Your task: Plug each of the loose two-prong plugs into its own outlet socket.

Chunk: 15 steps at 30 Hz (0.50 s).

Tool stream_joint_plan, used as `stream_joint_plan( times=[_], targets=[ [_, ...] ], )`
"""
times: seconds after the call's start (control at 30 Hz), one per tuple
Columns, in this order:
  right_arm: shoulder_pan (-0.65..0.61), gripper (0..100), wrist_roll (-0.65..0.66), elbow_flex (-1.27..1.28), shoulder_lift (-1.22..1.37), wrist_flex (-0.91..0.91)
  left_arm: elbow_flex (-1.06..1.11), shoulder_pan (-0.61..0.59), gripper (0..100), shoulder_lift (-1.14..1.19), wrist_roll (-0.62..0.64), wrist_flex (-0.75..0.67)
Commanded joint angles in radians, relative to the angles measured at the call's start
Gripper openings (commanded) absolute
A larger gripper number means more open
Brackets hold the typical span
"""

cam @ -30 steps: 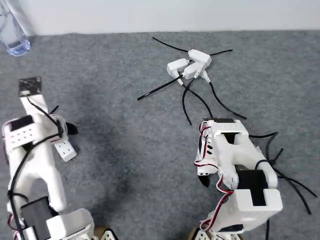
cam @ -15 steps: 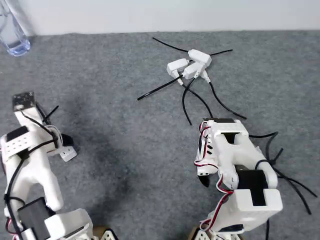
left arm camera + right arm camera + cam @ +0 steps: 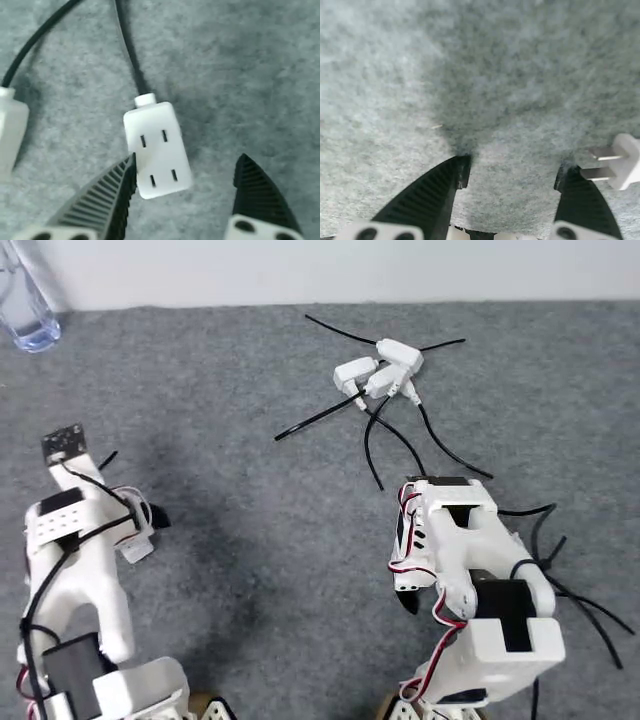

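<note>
A white outlet socket block (image 3: 157, 150) with a black cord lies flat on the grey carpet, its slots facing up. My left gripper (image 3: 187, 162) hangs open just above it, one finger (image 3: 112, 192) touching or overlapping the block's edge. From above, the block (image 3: 137, 549) peeks out beside that gripper (image 3: 146, 530). My right gripper (image 3: 515, 167) stands open over bare carpet, with a white two-prong plug (image 3: 620, 161) lying just beyond one fingertip. A cluster of white plugs and sockets (image 3: 380, 370) with black cords lies at the far centre.
Another white piece (image 3: 10, 132) lies beside the socket block in the left wrist view. Loose black cords (image 3: 575, 600) trail over the carpet right of the right arm (image 3: 460, 560). A clear bottle (image 3: 25, 310) stands at the far left corner.
The left arm swung a little left and then back right, ending over the socket block, which now shows less from above. The right arm has stayed still.
</note>
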Motion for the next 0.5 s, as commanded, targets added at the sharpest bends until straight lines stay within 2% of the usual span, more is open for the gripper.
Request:
stream_joint_plan(
  times=[0.0,0.47],
  targets=[
    [-0.008,27.8,0.018,0.012,0.018,-0.073,-0.012,0.035,30,-0.006,0.043,0.006],
    [-0.008,27.8,0.018,0.012,0.018,-0.073,0.031,-0.043,30,-0.006,0.041,-0.048]
  ],
)
